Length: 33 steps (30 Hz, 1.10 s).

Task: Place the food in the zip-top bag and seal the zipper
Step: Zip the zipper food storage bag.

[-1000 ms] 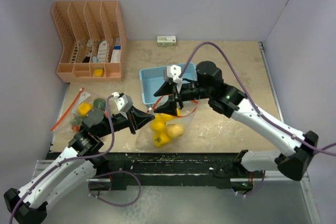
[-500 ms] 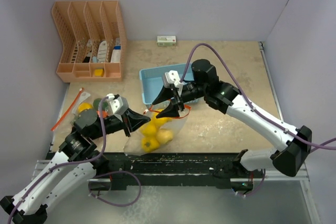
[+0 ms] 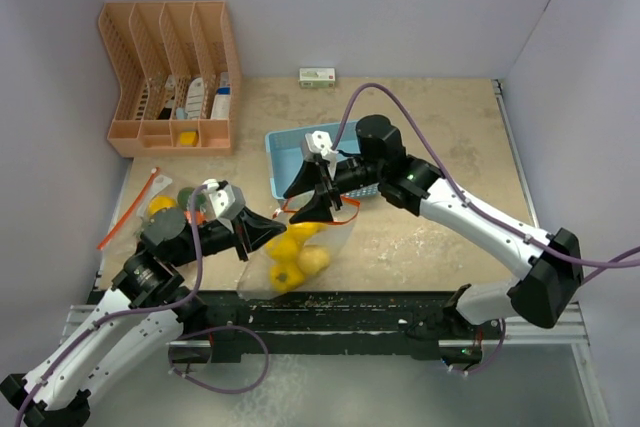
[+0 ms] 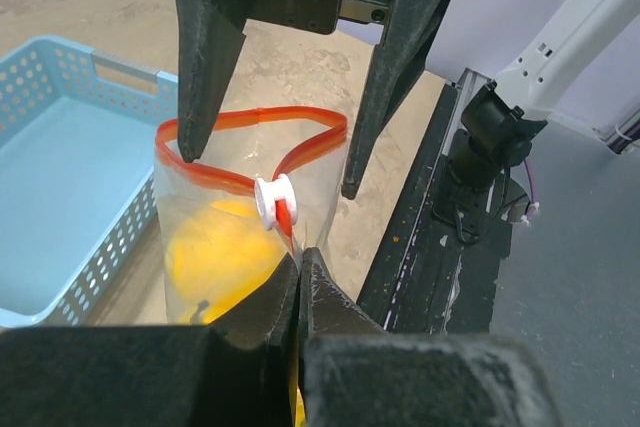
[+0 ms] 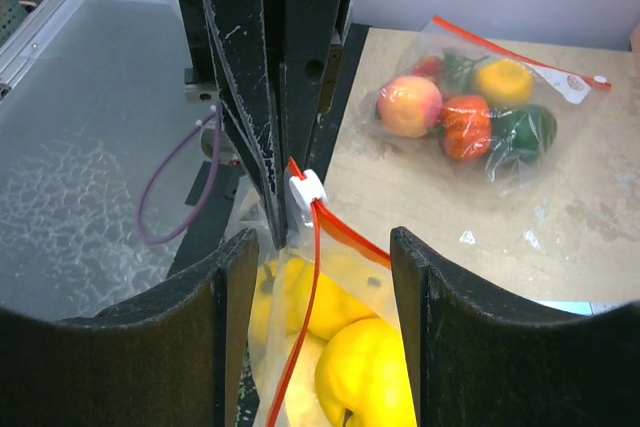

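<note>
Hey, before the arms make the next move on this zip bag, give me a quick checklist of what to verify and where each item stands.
1. Contents: ok, yellow food sits inside the zip-top bag.
2. Hold: ok, left gripper is shut on the bag edge beside the slider.
3. Closing hand: ok, right gripper is open, fingers astride the zipper.
4. Seal: not ok, the mouth gapes open.
5. Nothing left in the basket: cannot tell, the right arm hides part of it.
</note>
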Available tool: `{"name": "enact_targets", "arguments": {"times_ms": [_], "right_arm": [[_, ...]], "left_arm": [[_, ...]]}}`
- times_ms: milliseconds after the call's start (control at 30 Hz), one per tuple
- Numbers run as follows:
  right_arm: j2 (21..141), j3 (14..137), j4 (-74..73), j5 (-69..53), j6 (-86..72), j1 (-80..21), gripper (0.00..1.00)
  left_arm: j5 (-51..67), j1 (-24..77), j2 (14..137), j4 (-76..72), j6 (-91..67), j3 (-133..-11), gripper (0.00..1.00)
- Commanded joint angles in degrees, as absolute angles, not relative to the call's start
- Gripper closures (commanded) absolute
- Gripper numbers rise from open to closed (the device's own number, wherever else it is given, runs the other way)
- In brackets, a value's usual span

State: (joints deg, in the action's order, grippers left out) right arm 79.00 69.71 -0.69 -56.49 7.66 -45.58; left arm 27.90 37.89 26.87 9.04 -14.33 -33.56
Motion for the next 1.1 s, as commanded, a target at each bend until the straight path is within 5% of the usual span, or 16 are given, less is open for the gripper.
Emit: {"name": "enact_targets", "arguments": {"times_ms": [0,300,633,867,1067], "right_arm": [[79.91,69.79,4.47,-57.45,4.39,-45.53,0.42],[81.51,69.87,4.75,-59.94,3.89,-45.62,0.41],[79.63,69.49,-6.8,-61.11,9.22,-45.64,1.0],[75.07,69.67,-3.63,-55.82,1.83,-45.55,1.0],[70.57,71.81,-1.46,-56.48,-1.86,-45.56,1.0]], "left_arm": [[28.11,37.7,26.26,7.34,-13.52,-36.52,1.0],[28.91,37.7,27.11,6.87,-13.52,-36.68,1.0],[28.01,37.7,27.16,7.56,-12.78,-37.71,1.0],[25.0,37.71,27.65,12.19,-12.04,-40.29,1.0],[23.56,37.7,25.78,18.16,-9.17,-42.9,0.51]]}}
